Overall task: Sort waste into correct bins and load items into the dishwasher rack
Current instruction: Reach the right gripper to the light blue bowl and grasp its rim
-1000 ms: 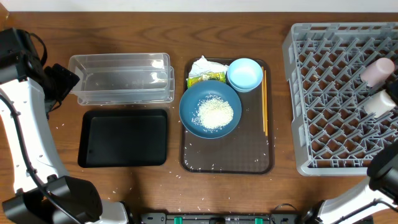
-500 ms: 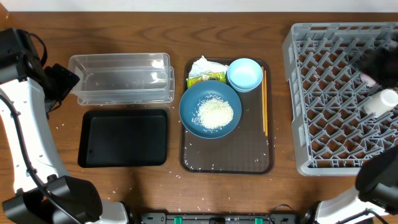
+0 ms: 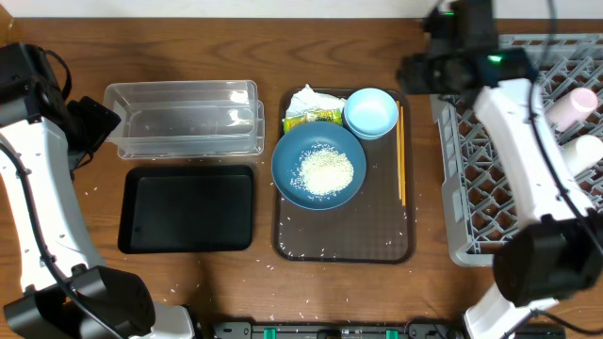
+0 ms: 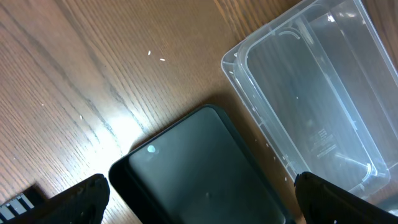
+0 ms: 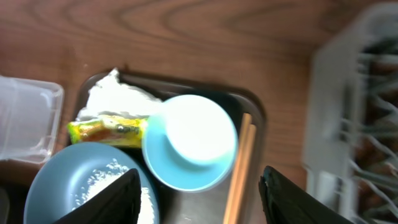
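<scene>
Pink cup (image 3: 574,108) and white cup (image 3: 584,151) lie in the dishwasher rack (image 3: 468,224); the right gripper (image 5: 200,196), jaws apart and empty, hovers above the small light-blue bowl (image 5: 189,142) on the brown tray (image 3: 344,242), so the next step likely requires lowering onto its rim

The left arm (image 3: 38,207) is built of white tubular links joined by black rounded housings; a black cable (image 3: 62,68) is looped beside its wrist; the right arm (image 3: 523,132) is made alike, with a green light (image 3: 490,58) lit; the left gripper (image 4: 199,202) is tipped with matte black fingers (image 4: 78,199).
</scene>
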`<state>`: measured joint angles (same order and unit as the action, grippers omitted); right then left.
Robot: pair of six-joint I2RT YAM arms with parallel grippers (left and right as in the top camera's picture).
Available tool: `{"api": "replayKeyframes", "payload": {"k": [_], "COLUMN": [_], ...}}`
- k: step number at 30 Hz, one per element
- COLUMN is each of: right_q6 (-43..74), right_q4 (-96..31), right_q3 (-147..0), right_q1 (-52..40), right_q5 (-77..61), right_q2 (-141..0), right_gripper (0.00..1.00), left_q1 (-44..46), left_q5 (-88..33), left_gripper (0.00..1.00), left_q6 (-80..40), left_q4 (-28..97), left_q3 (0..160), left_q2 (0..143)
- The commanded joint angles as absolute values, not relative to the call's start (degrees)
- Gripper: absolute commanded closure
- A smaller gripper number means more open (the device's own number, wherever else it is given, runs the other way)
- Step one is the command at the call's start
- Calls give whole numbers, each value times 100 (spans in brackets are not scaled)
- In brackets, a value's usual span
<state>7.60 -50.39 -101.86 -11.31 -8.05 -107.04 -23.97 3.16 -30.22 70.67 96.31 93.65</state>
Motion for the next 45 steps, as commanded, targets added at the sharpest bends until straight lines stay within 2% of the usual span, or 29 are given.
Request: {"api": "replayKeyframes", "payload": {"k": [1,9,14,23,30,34,43,45], "right_q6": [897,1004,1586,2239,2390,2497,2521,2521], "right_q4": [-5439,-5415,-5330,-5332,-5341,-5384,-5384,-5417], "right_q3": [-10991,-11808,-11808,-11806,-11799,-11795,-11815,-11858], "right_q1": [-1358,-1855,-2115,-2497,-2587,-2596,-2587,-2574], "right_q5": [-499,-491,-489,438,620,504,432,447], "right_q2": [-11306,-12436,-12868,-13338,-13600,-13734,-13732,-13714], "right_gripper": [39,41,51,50,54,60,85,88], "left_q1": [-2416,-2416,-2414,-2416,-2416,-2416,-2414,-2416], "left_q5": [349,349,349,349,349,349,349,349], "left_gripper": [2,2,2,2,2,2,2,2], "left_q6": [-3074,-3074,-3074,-3074,-3074,-3074,-3074,-3074], "left_q4": [7091,7091,7091,7091,7091,7091,7091,7091], "left_q3": [9721,9721,9721,9721,9721,9721,9721,9721], "left_q2": [9284,9284,9284,9284,9284,9284,9284,9284]}}
